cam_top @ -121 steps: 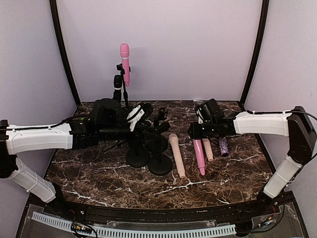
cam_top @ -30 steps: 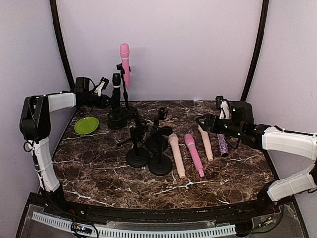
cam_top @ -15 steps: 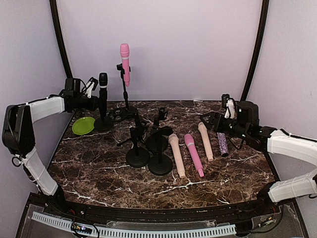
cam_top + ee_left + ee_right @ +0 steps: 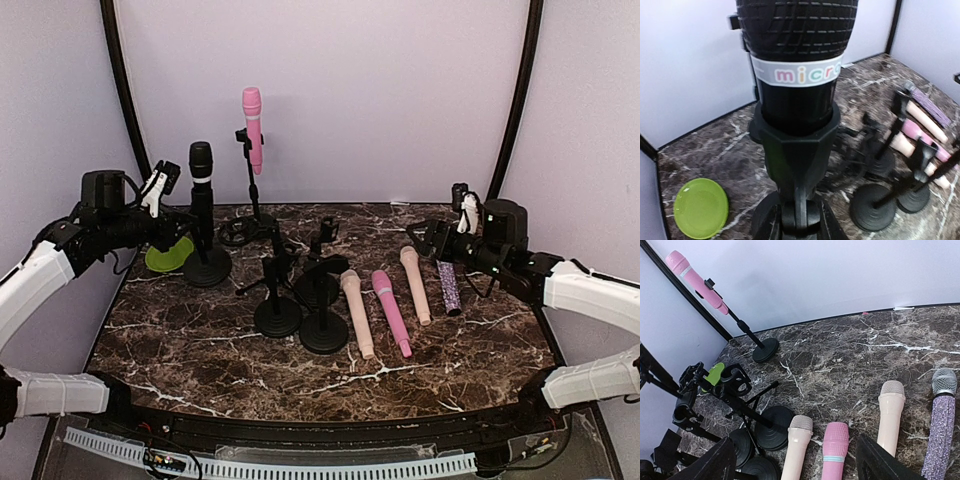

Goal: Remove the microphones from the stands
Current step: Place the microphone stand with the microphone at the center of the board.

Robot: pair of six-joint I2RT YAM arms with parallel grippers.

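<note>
Marbled desk [image 4: 200, 345]: four loose microphones [image 4: 391, 312], three bare stands [image 4: 323, 330], one pink microphone [image 4: 252, 125] mounted. My left fingers [image 4: 176, 222] pinch the stand [image 4: 207, 268] holding the black microphone [image 4: 201, 165] near the left edge; right fingers [image 4: 880, 465] gape, empty.

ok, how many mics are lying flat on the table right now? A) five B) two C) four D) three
C: a beige mic, a pink mic, a second beige mic and a purple glitter mic lie flat on the table.

black microphone [image 4: 201, 165] | upright, seated in clip of stand [image 4: 207, 268] | stand upright, round base, far left
</note>
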